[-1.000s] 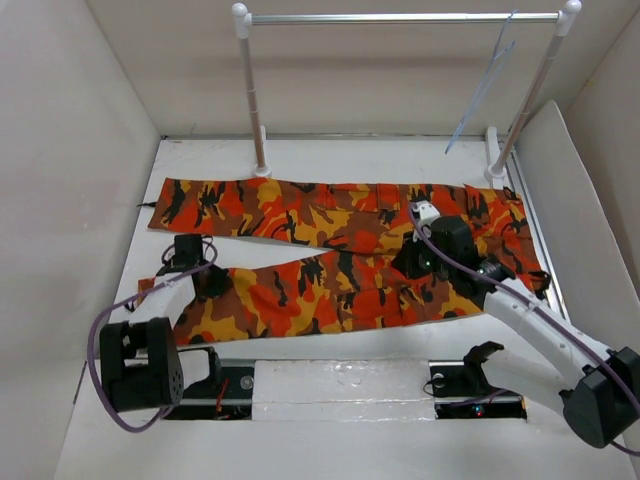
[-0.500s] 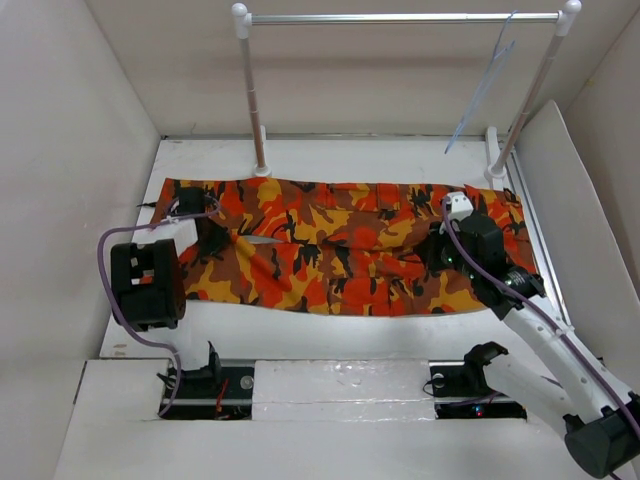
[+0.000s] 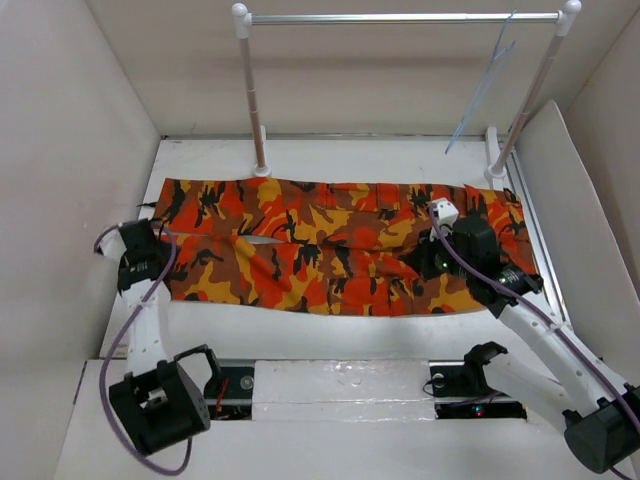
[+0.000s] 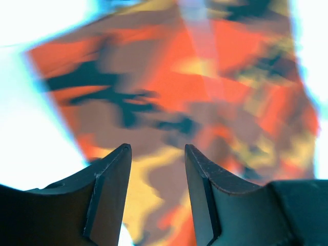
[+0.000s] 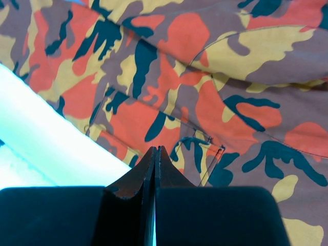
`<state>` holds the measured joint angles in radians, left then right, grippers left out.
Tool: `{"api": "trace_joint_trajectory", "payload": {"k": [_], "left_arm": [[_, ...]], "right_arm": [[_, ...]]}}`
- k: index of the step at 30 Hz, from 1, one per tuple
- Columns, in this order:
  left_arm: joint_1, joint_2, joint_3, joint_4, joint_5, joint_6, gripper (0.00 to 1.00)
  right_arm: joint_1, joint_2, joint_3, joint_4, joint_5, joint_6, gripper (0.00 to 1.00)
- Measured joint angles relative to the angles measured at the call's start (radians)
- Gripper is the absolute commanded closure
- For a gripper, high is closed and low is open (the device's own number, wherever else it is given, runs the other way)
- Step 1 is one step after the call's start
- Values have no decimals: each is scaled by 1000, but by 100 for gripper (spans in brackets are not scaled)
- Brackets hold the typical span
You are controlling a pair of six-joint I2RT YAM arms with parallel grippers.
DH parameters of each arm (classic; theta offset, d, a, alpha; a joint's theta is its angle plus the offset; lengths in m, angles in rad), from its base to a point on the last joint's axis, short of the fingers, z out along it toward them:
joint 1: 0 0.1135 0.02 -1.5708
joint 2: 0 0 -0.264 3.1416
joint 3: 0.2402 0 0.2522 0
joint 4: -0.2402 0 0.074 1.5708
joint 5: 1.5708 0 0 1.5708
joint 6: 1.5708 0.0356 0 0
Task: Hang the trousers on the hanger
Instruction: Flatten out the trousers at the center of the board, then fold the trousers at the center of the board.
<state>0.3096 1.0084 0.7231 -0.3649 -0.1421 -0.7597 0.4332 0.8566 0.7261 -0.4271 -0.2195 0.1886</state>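
Observation:
The trousers [image 3: 330,250], in orange, red, yellow and black camouflage, lie flat across the table with the two legs side by side and the waist to the right. My left gripper [image 3: 158,243] is at the cuff end. In the left wrist view it [image 4: 156,148] stands open over blurred cloth [image 4: 195,92] with nothing between its fingers. My right gripper [image 3: 427,262] hovers over the waist end. Seen from the right wrist it [image 5: 156,148] is shut and pointing at the fabric [image 5: 230,77], with no cloth caught in it. The pale blue hanger [image 3: 484,88] hangs from the rack bar at the back right.
A rack with white posts [image 3: 250,95] and a silver crossbar [image 3: 400,17] stands behind the trousers. White walls close in on the left, back and right, and a white panel [image 3: 575,200] leans at the right. A rail [image 3: 340,385] runs along the right edge.
The near leg was swung up against the far leg. My left gripper then opened, let go of the cuff and drew back left. My right gripper shifted slightly over the waist.

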Motion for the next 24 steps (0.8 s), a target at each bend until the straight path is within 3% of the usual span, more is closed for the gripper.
{"api": "trace_joint_trajectory", "payload": {"k": [5,8,9,15,17,18,23,24], "left_arm": [[275,164,-65,-29,75,-8,57],[388,252,-65,-29,87,5,50],[401,263,-65,-30,85,10,43],[399,273,-65,-6,97,32,42],[399,285,-65,16,101,36,47],[399,298,-65,29,106,39,62],[399,355,-64,85,119,57,83],[399,361,-64,93,120,61,92]], "right_arm": [[0,-56,-23,-27,-31,-21,100],[0,-101,-42,-40,-47,-28,100],[0,-111,-47,-43,-52,-29,100],[0,-125,-77,-58,-71,-27,90],[0,-126,-82,-60,-73,-27,86],[0,-125,-82,-61,-74,-26,84],[-8,-125,-82,-73,-54,-21,72],[-18,-125,-80,-84,-40,-15,70]]}}
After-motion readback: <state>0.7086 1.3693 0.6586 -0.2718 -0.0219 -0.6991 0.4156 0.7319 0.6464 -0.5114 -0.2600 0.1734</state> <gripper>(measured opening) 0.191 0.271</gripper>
